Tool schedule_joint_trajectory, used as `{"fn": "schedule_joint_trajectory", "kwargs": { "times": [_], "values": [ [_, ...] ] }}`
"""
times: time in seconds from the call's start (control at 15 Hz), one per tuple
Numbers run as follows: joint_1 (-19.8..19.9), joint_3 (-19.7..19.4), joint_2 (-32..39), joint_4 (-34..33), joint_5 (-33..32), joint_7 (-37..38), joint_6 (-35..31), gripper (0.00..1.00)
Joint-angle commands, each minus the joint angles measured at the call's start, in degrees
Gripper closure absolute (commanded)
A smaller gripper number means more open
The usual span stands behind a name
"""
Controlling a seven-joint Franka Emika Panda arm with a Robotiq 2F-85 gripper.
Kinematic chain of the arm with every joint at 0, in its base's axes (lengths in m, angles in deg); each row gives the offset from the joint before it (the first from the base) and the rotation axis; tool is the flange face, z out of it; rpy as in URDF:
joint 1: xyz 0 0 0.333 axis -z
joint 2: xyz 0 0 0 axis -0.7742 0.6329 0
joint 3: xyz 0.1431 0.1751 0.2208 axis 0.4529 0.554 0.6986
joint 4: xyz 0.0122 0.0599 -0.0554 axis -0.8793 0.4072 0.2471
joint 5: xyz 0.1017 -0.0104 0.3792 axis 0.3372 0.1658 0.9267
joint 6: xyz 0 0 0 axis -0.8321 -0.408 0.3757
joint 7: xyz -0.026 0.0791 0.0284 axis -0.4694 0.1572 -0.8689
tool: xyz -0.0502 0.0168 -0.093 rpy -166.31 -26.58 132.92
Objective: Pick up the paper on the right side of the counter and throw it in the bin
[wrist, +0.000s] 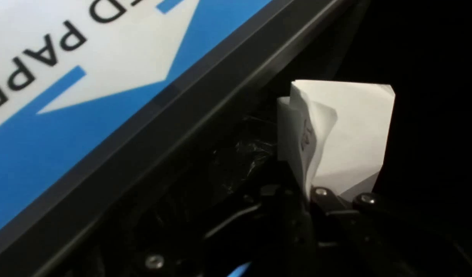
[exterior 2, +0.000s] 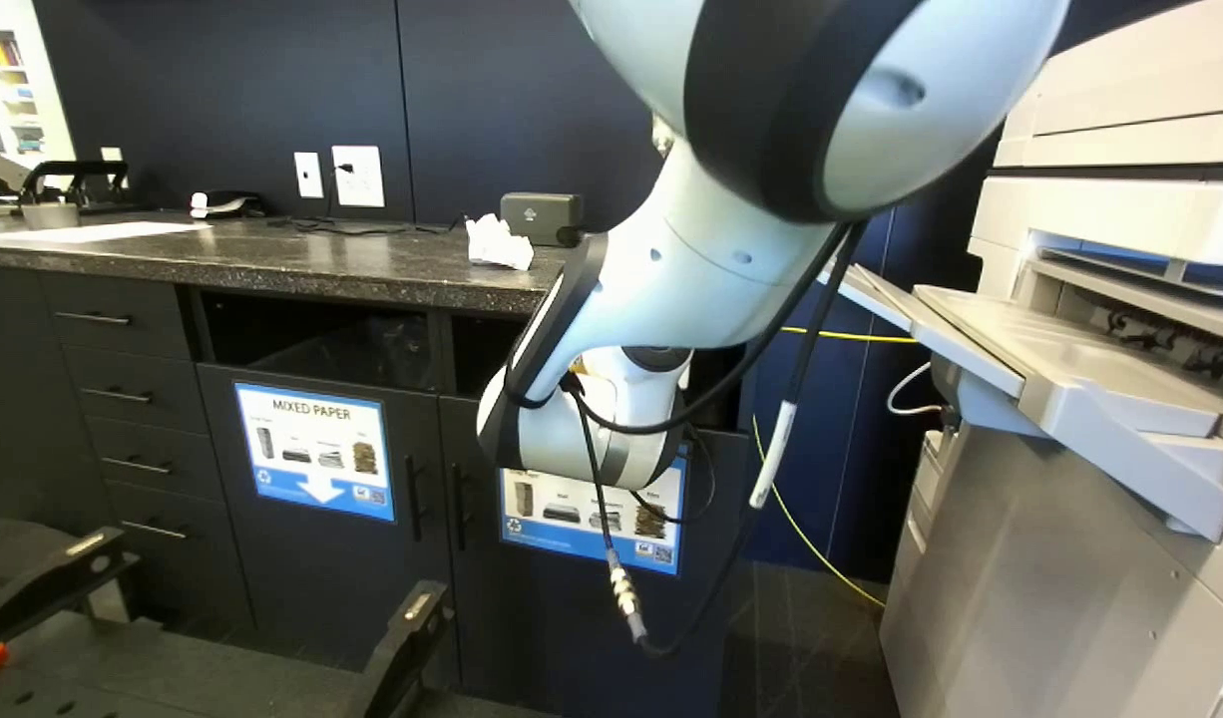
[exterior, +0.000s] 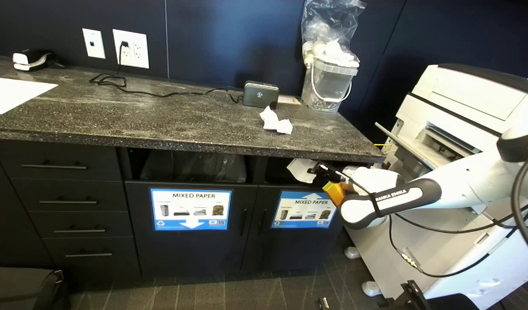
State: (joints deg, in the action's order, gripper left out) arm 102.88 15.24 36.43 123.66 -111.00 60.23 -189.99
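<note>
My gripper is shut on the paper, a folded white piece. The paper stands up from the fingertips in the wrist view. Gripper and paper are at the right slot, the bin, below the edge of the counter. In the wrist view the paper is in front of the dark opening, past the slot's rim. Dark plastic shows inside. The bin's blue-framed sign reads MIXED PAPER with an up arrow. In an exterior view the arm hides gripper and paper; the slot shows partly.
A bunched white paper wad sits on the counter near a dark box and a clear bucket. A left slot has its own sign. A printer stands right of the counter. Cables hang from the arm.
</note>
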Motion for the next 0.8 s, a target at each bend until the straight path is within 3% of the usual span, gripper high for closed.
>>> {"fn": "schedule_joint_trajectory", "kwargs": {
  "times": [0.0, 0.07, 0.67, 0.73],
  "values": [
    [3.07, 5.72, 8.60, -6.92, -10.00, 6.82, 1.59, 1.00],
    [-0.56, 1.02, 3.69, -5.28, -9.07, 12.42, -3.16, 1.00],
    [-4.42, -3.34, 4.02, -12.54, -14.63, 29.72, -7.19, 1.00],
    [-4.64, -3.48, 4.01, -13.00, -15.17, 31.76, -6.88, 0.74]
  ]
}}
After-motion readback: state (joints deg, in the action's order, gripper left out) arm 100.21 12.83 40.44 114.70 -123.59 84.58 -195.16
